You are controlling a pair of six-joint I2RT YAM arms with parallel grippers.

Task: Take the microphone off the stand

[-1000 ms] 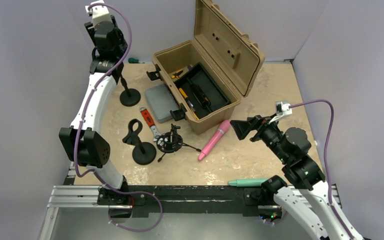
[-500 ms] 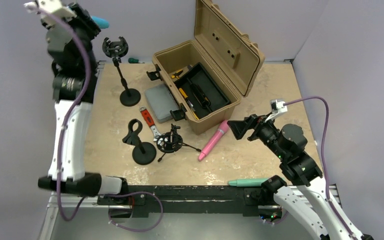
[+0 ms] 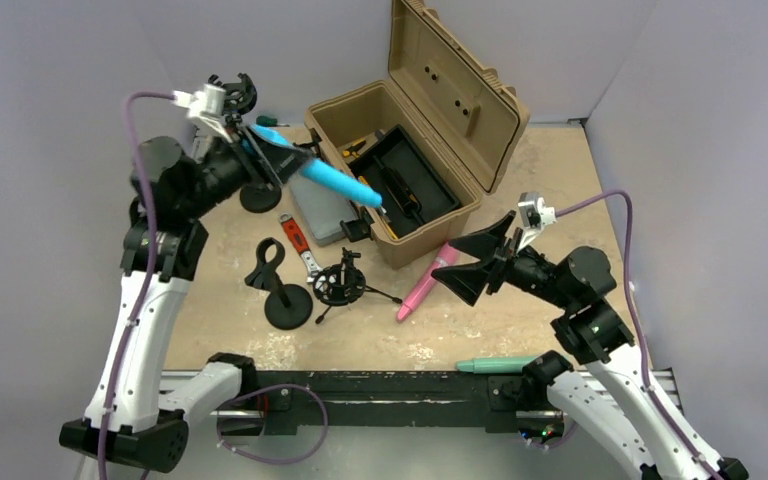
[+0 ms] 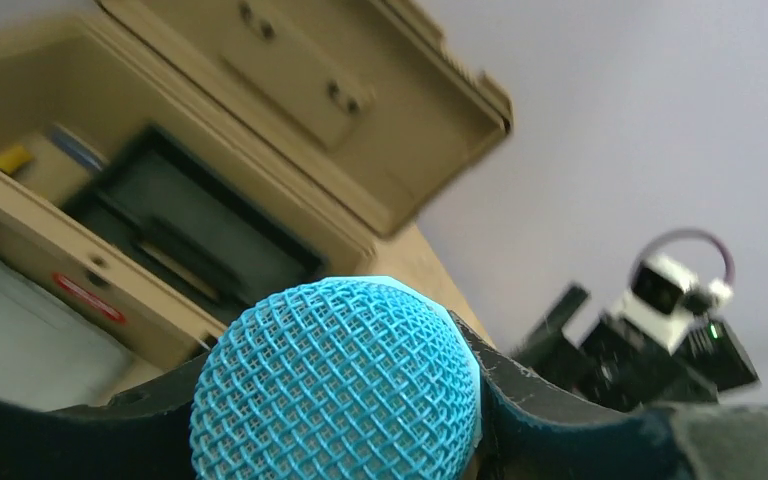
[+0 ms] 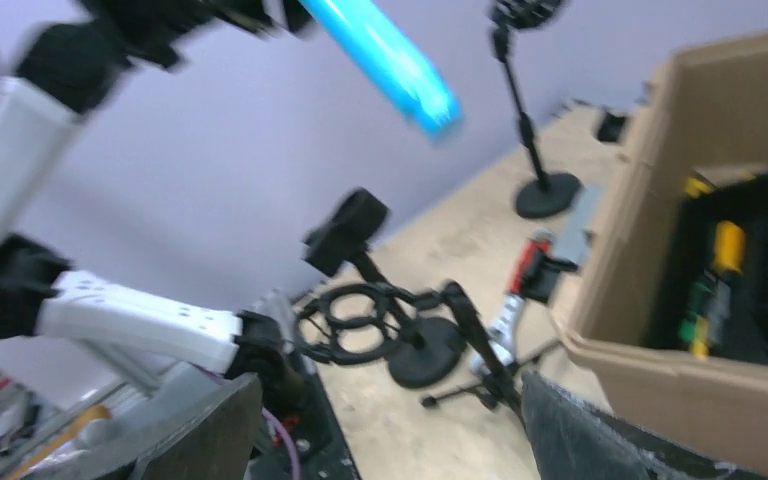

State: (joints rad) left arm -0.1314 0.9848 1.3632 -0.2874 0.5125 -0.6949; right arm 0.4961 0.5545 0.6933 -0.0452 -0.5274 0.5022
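The microphone (image 3: pixel 335 180) is sitting clear of the stand (image 3: pixel 260 195), whose clip (image 3: pixel 232 95), at about ten o'clock on the worktop (image 3: pixel 550 180), is gaping empty. I judge the removal itself done, with handing the microphone to the right arm still to come. The left arm's fingers (image 3: pixel 285 158) are clamping its blue body in mid-air, and its free end is slanting toward four o'clock over the open toolbox (image 3: pixel 460 90). The right arm's fingers (image 3: pixel 480 243) are standing apart, gripping nothing.

The top view is showing the empty clip and the hold together. The left wrist view is showing just the mesh head (image 4: pixel 335 385) between dark fingers (image 4: pixel 580 440), with the toolbox (image 4: pixel 210 200) beyond and no stand. The right wrist view is catching the microphone (image 5: pixel 390 60) high at twelve o'clock, the stand (image 5: pixel 525 110) at one o'clock, and its own fingers (image 5: pixel 200 430) spreading wide.
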